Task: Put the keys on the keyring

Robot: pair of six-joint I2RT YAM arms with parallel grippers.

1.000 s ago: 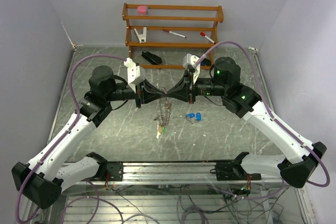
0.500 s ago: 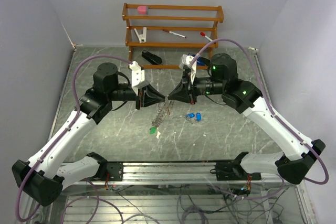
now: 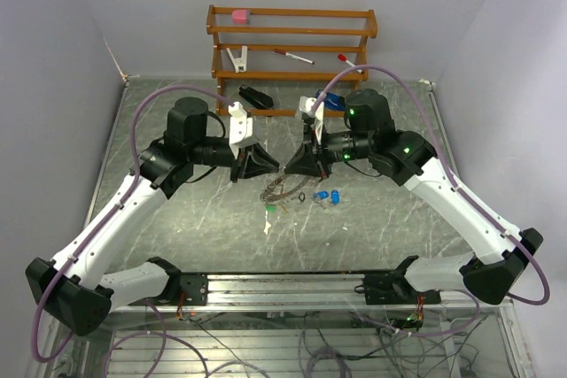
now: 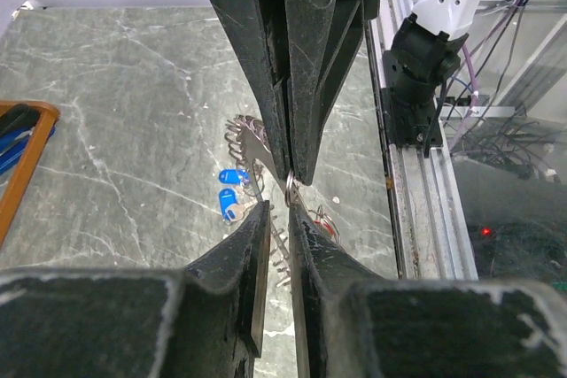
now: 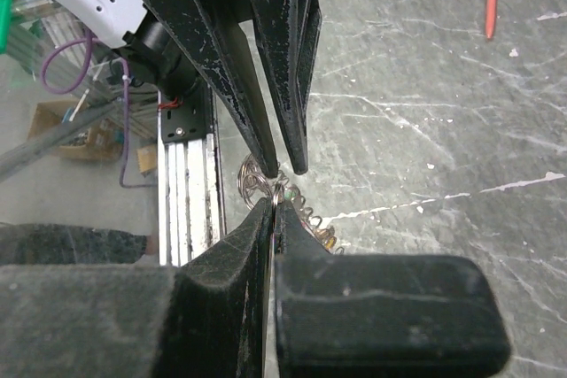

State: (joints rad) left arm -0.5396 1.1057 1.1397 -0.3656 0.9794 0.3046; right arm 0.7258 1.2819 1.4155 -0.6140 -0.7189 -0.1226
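**A:** Top view, entry one: grippers?

**B:** Left gripper and right gripper are meeting tip to tip above the table. The keyring is dangling from that meeting point, and its fringe is hanging in the air well above the surface.

**A:** Entry two: keys?

**B:** The keys, blue-headed, are lying loose on the table. They are sitting apart from the ring, on the right arm's side of the tips and a little nearer the bases. The right arm is the closer one. Their long axis is reading too small to call.

**A:** Left wrist view?

**B:** The left gripper is showing a narrow gap between its fingers and is clasping nothing I can see. The right gripper is coming in from opposite with its jaws pressed together, the ring's wire looping at their tip. The keys are lying beyond, to the side.

**A:** Right wrist view?

**B:** The right gripper is clenching, apparently pinching the keyring by its wire. The left gripper is standing slightly parted just above it. By my judgement, the free left gripper is being readied to fetch, though the keys are lying across on the far side from it
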